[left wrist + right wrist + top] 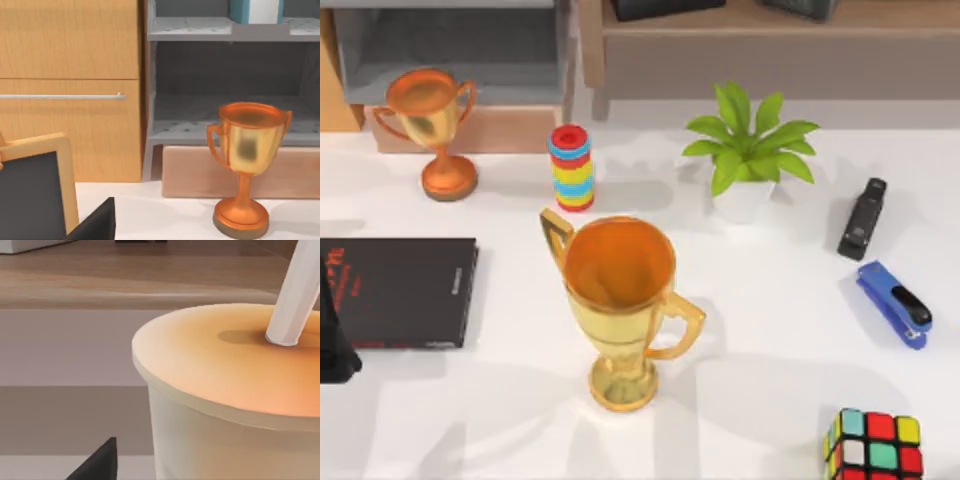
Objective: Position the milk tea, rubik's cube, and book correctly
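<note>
Three things need placing, and none looks finished. The rubik's cube (876, 446) sits at the table's (770, 330) front right corner. The book (256, 11) lies flat on the table at the left. The milk tea (235, 395) sits close before the right wrist camera. How either gripper's jaws stand cannot be told.

Left claw (335, 345) black, wedge-shaped (matte finish).
</note>
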Controlling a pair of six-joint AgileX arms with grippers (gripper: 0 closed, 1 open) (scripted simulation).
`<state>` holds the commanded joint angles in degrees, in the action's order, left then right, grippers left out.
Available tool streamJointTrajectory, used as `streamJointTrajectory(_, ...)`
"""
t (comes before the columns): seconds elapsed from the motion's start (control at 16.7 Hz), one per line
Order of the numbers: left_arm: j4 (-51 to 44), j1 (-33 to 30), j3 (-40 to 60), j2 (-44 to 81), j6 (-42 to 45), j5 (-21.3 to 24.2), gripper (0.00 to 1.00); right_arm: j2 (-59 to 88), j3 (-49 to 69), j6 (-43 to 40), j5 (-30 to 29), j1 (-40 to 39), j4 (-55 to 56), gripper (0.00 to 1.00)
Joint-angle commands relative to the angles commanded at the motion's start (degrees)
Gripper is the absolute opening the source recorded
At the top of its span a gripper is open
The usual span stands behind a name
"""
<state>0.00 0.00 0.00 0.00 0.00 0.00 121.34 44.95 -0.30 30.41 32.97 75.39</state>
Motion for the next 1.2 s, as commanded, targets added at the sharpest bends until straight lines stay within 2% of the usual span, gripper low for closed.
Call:
streamJointTrajectory(0.24, 0.00, 0.00, 0.00, 0.00, 0.00, 0.00, 1.00, -0.71, -0.35, 0.01, 0.13, -0.09, -1.09, 1.00)
streamJointTrajectory(0.6, 0.00, 0.00, 0.00, 0.00, 0.00, 0.00, 1.00, -12.20, -2.41, 0.05, 1.52, 1.17, -9.67, 1.00)
streamJointTrajectory(0.96, 0.00, 0.00, 0.00, 0.00, 0.00, 0.00, 1.00, -12.77, -2.51, 0.05, 1.77, 1.17, -10.19, 1.00)
streamJointTrajectory(1.2, 0.00, 0.00, 0.00, 0.00, 0.00, 0.00, 1.00, -17.97, 0.46, 5.19, 1.02, -1.14, -16.13, 1.00)
